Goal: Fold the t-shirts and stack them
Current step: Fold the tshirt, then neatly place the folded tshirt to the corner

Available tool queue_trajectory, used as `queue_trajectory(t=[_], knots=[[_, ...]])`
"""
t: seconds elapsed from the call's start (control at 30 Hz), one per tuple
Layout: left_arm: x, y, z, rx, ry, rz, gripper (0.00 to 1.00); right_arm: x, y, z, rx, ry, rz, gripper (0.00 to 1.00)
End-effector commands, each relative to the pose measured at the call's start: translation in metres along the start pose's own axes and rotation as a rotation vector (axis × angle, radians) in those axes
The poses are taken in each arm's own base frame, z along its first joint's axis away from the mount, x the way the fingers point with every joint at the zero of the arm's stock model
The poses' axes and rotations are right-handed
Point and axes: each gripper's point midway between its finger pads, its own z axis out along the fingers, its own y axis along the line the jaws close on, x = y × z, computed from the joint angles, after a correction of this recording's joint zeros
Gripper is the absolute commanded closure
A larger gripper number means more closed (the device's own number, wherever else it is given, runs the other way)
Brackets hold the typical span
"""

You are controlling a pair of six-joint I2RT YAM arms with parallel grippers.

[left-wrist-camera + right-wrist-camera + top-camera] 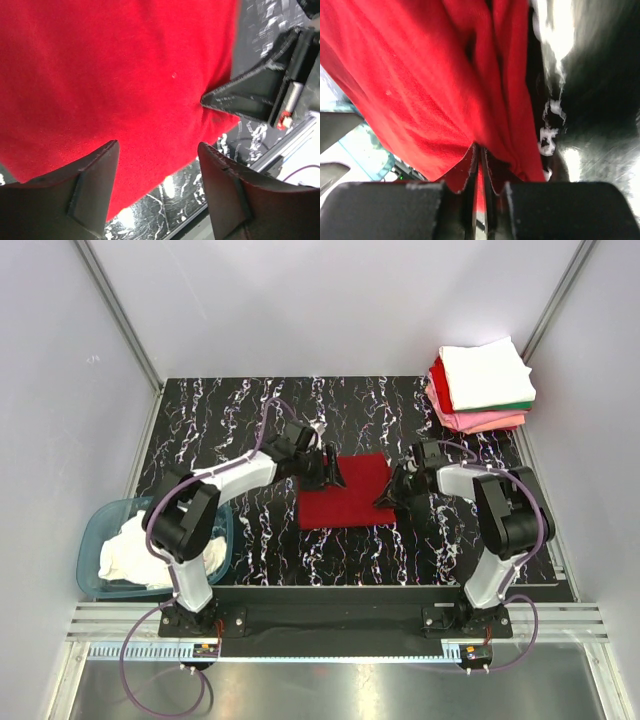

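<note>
We are seeing a teal plastic tub (pixel 92 540) holding crumpled white cloth (pixel 130 555) at the black marbled table's (pixel 230 420) eight o'clock edge. Our left gripper (pixel 157 145) is hovering, jaws apart, at the nine o'clock edge of the folded dark red cotton t-shirt (pixel 348 495) at centre. Our right gripper (pixel 481 148) is pinching its three o'clock edge. A stack of folded shirts (pixel 482 385) is lying at two o'clock.

The top camera looks down over the whole tabletop (pixel 250 540); the 2 wrist cameras closely face its dark red shirt (pixel 345 495).
</note>
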Motion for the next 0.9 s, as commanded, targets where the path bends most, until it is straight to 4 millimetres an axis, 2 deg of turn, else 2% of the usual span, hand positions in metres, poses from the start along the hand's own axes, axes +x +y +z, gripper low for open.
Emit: queue_trajectory(t=[0.0, 0.03, 0.1, 0.13, 0.2, 0.23, 0.3, 0.33, 0.4, 0.43, 0.47, 0.5, 0.53, 0.57, 0.6, 0.67, 0.7, 0.73, 0.87], knots=[[0.008, 0.012, 0.007, 0.000, 0.016, 0.005, 0.34, 0.015, 0.017, -0.001, -0.036, -0.034, -0.033, 0.89], [0.024, 0.025, 0.009, -0.029, 0.051, -0.004, 0.34, 0.020, 0.019, -0.002, -0.006, -0.050, -0.050, 0.90], [0.037, 0.040, 0.006, -0.072, 0.060, 0.010, 0.35, 0.037, 0.016, 0.000, 0.058, -0.024, -0.053, 0.91], [0.056, 0.057, 0.006, -0.107, 0.093, 0.001, 0.35, 0.053, 0.020, 0.004, 0.067, -0.005, -0.070, 0.92], [0.065, 0.072, -0.002, -0.157, 0.079, 0.002, 0.35, 0.066, 0.023, 0.007, 0.068, 0.020, -0.087, 0.89], [0.074, 0.081, -0.004, -0.184, 0.087, -0.002, 0.35, 0.066, 0.024, 0.003, 0.070, 0.011, -0.098, 0.85], [0.091, 0.100, -0.011, -0.239, 0.096, -0.008, 0.35, 0.066, 0.024, -0.006, 0.092, 0.001, -0.113, 0.70], [0.095, 0.105, -0.014, -0.258, 0.102, -0.007, 0.33, 0.054, 0.037, -0.020, 0.084, -0.060, -0.165, 0.44], [0.090, 0.107, -0.023, -0.293, 0.076, 0.024, 0.22, 0.048, 0.047, -0.038, 0.090, -0.086, -0.196, 0.23], [0.090, 0.109, -0.030, -0.321, 0.084, 0.032, 0.15, 0.037, 0.066, -0.054, 0.056, -0.140, -0.230, 0.15], [0.070, 0.101, -0.037, -0.330, 0.032, 0.069, 0.06, 0.031, 0.070, -0.062, 0.046, -0.160, -0.227, 0.05], [0.063, 0.097, -0.042, -0.337, 0.017, 0.087, 0.03, 0.027, 0.076, -0.068, 0.029, -0.170, -0.225, 0.03], [0.059, 0.095, -0.050, -0.358, 0.024, 0.099, 0.01, 0.026, 0.083, -0.076, -0.008, -0.177, -0.224, 0.02], [0.048, 0.089, -0.059, -0.368, -0.005, 0.117, 0.01, 0.020, 0.080, -0.080, -0.014, -0.188, -0.202, 0.01], [0.029, 0.074, -0.068, -0.356, -0.047, 0.148, 0.01, 0.017, 0.077, -0.080, -0.018, -0.191, -0.189, 0.00], [0.021, 0.064, -0.087, -0.363, -0.060, 0.172, 0.01, 0.018, 0.059, -0.076, -0.003, -0.173, -0.139, 0.00], [0.016, 0.058, -0.094, -0.354, -0.074, 0.180, 0.01, 0.011, 0.055, -0.074, -0.025, -0.189, -0.123, 0.00], [0.011, 0.049, -0.103, -0.345, -0.088, 0.188, 0.01, 0.019, 0.045, -0.065, -0.035, -0.150, -0.090, 0.00], [0.002, 0.027, -0.135, -0.304, -0.145, 0.206, 0.01, 0.027, 0.040, -0.039, -0.111, -0.090, -0.052, 0.04]])
